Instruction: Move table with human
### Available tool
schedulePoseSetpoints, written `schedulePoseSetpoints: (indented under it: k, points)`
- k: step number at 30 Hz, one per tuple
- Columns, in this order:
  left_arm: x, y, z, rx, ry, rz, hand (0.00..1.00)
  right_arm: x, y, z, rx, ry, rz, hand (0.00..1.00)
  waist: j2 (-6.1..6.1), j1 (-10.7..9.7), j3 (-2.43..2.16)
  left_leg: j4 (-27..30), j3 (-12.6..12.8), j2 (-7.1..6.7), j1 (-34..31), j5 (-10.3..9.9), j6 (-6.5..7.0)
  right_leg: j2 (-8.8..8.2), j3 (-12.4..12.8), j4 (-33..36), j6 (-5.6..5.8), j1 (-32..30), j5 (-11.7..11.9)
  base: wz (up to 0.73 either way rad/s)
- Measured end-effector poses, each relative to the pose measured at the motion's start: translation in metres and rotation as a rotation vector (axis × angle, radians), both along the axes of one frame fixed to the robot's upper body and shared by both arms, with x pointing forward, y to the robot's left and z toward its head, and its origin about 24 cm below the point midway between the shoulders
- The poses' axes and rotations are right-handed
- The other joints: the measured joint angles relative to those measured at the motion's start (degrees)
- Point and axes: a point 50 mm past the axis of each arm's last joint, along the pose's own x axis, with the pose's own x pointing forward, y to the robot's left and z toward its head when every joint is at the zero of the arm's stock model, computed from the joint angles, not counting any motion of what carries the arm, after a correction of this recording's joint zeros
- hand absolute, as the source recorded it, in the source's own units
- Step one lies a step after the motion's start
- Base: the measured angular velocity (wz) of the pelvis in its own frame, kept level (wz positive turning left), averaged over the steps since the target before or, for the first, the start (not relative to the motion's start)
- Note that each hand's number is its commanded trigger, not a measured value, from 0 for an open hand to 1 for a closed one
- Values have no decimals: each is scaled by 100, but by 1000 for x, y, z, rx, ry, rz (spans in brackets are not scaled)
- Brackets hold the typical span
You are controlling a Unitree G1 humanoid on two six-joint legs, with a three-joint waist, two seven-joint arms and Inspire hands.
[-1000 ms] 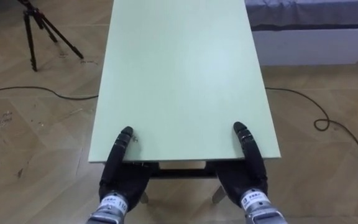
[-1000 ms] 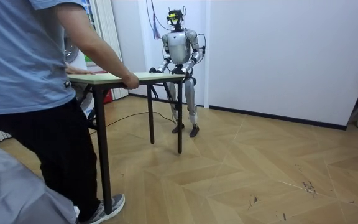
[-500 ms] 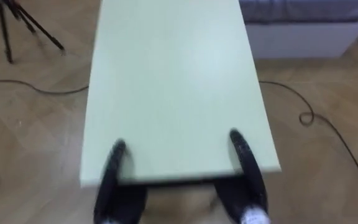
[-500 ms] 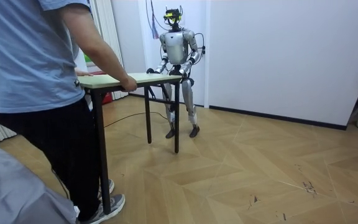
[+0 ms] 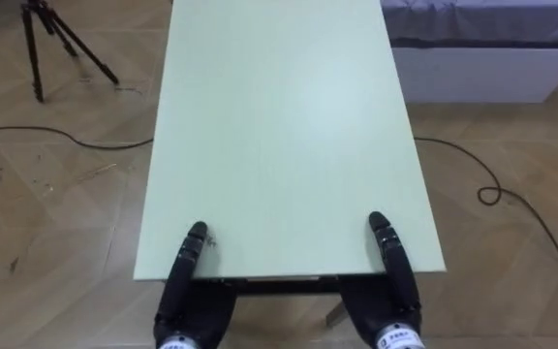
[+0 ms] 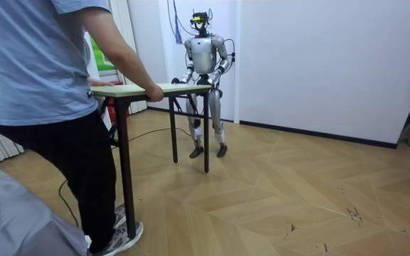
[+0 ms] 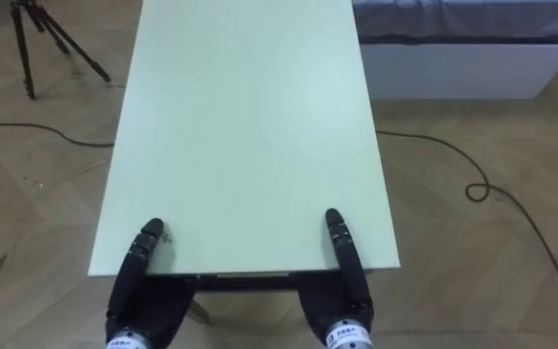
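The table [image 5: 279, 126], a long pale-green top on dark legs, is between us and the person [image 6: 41, 85], who grips its far short end. We judge it stiff and fairly light for two. It is long enough to swing, though, and the smooth top could slip, so the short ends are the places to hold. At its near end our left hand [image 5: 190, 296] and right hand [image 5: 393, 291] each clamp the edge, one digit on top, the rest hidden beneath.
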Motion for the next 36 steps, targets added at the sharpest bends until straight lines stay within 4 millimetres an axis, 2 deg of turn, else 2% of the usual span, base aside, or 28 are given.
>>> schedulePoseSetpoints:
  k: [1,2,3,4,6,8,9,10,12,14,16,18,19,20,21,22,23,24,26,27,28,29,30,31,32,33,34,36]
  points:
    - [0,0,0,1,1,-3,100,-1,0,0,5,4,-3,100,-2,26,-1,522,26,74,-250,-48,-46,8,-28,155,-62,-90,-124,0]
    - [0,0,0,1,1,-3,100,-1,-1,-1,5,5,-3,100,0,34,-2,847,50,119,-415,-46,-48,11,-38,195,-45,-150,-172,-7]
    - [-1,-1,-1,-3,6,0,100,-1,-2,-1,0,6,-2,100,60,67,-5,1421,82,254,-665,-30,-53,47,-51,262,-87,-170,-206,-23]
    - [-3,0,-2,0,12,1,100,-2,-2,-2,-5,10,3,100,123,152,-20,1813,122,381,-834,34,-126,77,-167,278,-140,-178,-221,-35]
    - [-4,1,-2,-10,19,8,100,-2,-1,-1,-9,9,7,100,135,304,-32,2085,150,467,-986,211,-204,24,-330,219,-200,-216,-224,-51]
    - [-8,1,-4,-19,33,18,100,-2,-1,-1,-17,6,19,100,226,438,-59,2595,144,534,-1013,352,-181,-109,-754,146,-257,-172,-192,-62]
    - [-13,-2,-6,-29,45,26,100,-2,-3,-2,-26,8,27,100,346,488,-111,3100,120,592,-947,471,-167,-138,-1080,143,-325,-132,-170,-24]
    - [-13,-3,-6,-33,42,22,100,-2,-4,-1,-31,3,25,100,414,387,-98,3073,94,592,-864,503,-172,-126,-1287,175,-392,-156,-125,14]
    - [-12,-1,-6,-24,38,8,100,-5,-3,-2,-27,-1,20,100,320,181,-73,2610,156,528,-779,375,-198,-208,-1388,180,-412,-208,-91,66]
    - [-12,-5,-6,-39,41,9,100,-5,-6,-2,-43,-13,14,100,353,101,-70,2315,159,443,-660,237,-286,-266,-1497,68,-454,-258,-10,23]
    - [-9,-8,-4,-52,30,11,100,1,-10,2,-59,-41,26,100,584,44,-16,2164,95,451,-565,-133,-276,-248,-1766,88,-599,-474,136,4]
    - [-1,-9,-1,-53,3,3,100,6,-8,5,-56,-68,24,100,623,-12,-23,1725,96,425,-432,-427,-259,-253,-1868,66,-645,-719,306,33]
    - [5,-9,3,-51,-19,-4,100,11,-8,8,-57,-85,20,100,620,-40,-26,1304,94,341,-354,-650,-242,-283,-1940,38,-673,-898,432,32]
    - [8,-10,4,-52,-28,-8,100,14,-9,10,-58,-95,18,100,619,-64,-26,1129,88,311,-351,-742,-203,-308,-1969,34,-680,-994,489,28]
    - [12,-11,5,-57,-37,-10,100,17,-11,12,-63,-107,17,100,600,-110,-31,846,88,213,-374,-861,-109,-386,-1976,31,-659,-1149,593,19]
    - [13,-12,4,-59,-31,-11,100,18,-11,11,-65,-104,15,100,523,-113,-26,774,114,37,-414,-857,-15,-536,-1938,29,-572,-1233,677,11]
    - [12,-12,2,-62,-24,-11,100,17,-12,10,-69,-101,15,100,503,-119,-26,786,134,-47,-450,-827,38,-607,-1916,-9,-558,-1237,767,-5]
    - [10,-13,0,-66,-11,-10,100,16,-14,8,-77,-92,16,100,456,-122,-18,817,192,-180,-527,-765,144,-692,-1819,-139,-494,-1229,971,-10]
    - [9,-14,-5,-74,3,-11,100,15,-17,6,-82,-79,20,100,399,-155,-29,896,249,-380,-689,-639,313,-767,-1625,-457,-87,-1210,1337,-14]
    - [8,-14,-6,-77,5,-10,100,15,-19,6,-89,-76,29,100,320,-143,-25,868,287,-491,-794,-504,463,-828,-1467,-731,437,-1219,1617,-13]
    - [8,-14,-6,-80,7,-9,100,14,-21,5,-93,-72,33,100,268,-163,-23,861,410,-579,-910,-394,587,-885,-1353,-882,865,-1223,1829,-6]
    - [7,-15,-7,-79,13,-11,100,13,-21,4,-94,-66,32,100,267,-176,-17,880,512,-562,-942,-382,663,-931,-1243,-665,811,-1273,1816,37]
    - [5,-16,-9,-79,25,-20,100,8,-23,2,-94,-48,24,100,257,-320,-9,885,624,-524,-966,-301,724,-1105,-921,366,500,-1427,1305,81]
    - [3,-16,-11,-70,33,-42,100,2,-24,-1,-83,-26,6,100,210,-461,-6,838,784,-440,-957,-192,724,-1256,-630,1453,487,-1488,629,93]
    - [2,-16,-11,-64,36,-56,100,-2,-25,-3,-77,-15,-3,100,163,-478,-17,771,931,-402,-935,-128,706,-1329,-512,1970,469,-1482,315,83]
    - [2,-17,-11,-58,37,-75,100,-8,-26,-4,-75,-10,-14,100,115,-464,-28,664,1215,-318,-922,-2,691,-1431,-314,2846,539,-1376,-165,40]
    - [1,-17,-12,-59,39,-79,100,-9,-26,-3,-75,-11,-22,100,96,-426,-35,551,1459,-279,-903,102,705,-1491,-154,3427,561,-1151,-452,17]
    - [2,-16,-11,-64,38,-76,100,-8,-25,-2,-77,-15,-24,100,67,-301,-37,503,1737,-256,-890,194,703,-1622,-4,3807,667,-552,-666,-27]
